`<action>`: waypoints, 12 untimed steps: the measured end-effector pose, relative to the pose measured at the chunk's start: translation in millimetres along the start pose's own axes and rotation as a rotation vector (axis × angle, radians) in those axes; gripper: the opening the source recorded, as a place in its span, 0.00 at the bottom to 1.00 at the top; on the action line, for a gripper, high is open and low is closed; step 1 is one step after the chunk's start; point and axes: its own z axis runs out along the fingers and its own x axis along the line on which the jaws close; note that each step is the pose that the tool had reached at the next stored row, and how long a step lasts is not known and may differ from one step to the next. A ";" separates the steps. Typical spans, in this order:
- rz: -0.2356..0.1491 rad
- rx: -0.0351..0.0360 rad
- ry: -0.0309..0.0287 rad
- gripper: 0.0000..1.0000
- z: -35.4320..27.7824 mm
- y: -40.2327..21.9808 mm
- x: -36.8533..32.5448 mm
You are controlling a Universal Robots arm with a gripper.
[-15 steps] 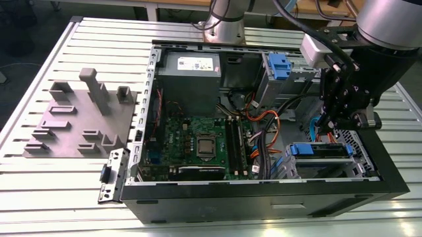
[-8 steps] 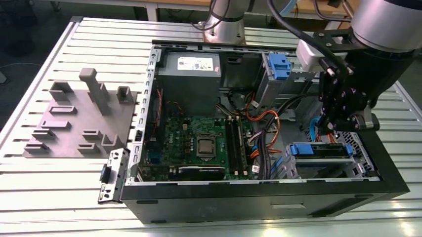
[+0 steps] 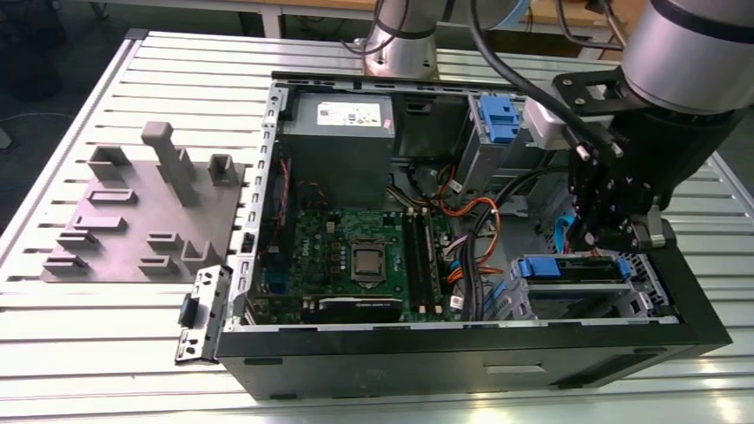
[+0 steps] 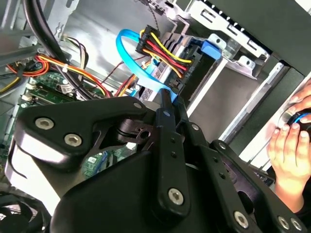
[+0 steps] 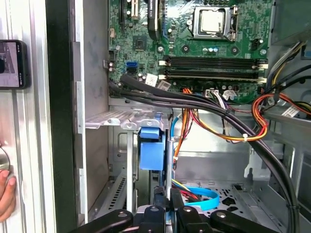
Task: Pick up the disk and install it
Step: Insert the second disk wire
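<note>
Gripper (image 3: 613, 231) hangs inside the open case (image 3: 471, 362), fingers (image 4: 167, 145) closed beside what looks like the disk's (image 3: 574, 267) blue bracket edge, w/ disk sat in the drive bay at 4 o'clock of the motherboard (image 3: 353, 256). Risk, imo: blue cable (image 4: 138, 63) and power wires (image 4: 160, 51) crowd the disk, so a skewed push could snag or jam them.

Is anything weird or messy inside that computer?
Nothing looks broken or spilled. One oddity: a person's hand rests by the case's edge in the second wrist view, close beside the gripper working inside the open computer case.
</note>
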 end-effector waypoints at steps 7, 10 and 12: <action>-0.002 0.0123 0.0000 0.16 6.5 2.1 3.3; -0.002 0.0161 0.0000 0.16 8.3 3.5 3.6; -0.002 0.0176 0.0000 0.16 9.1 3.7 4.1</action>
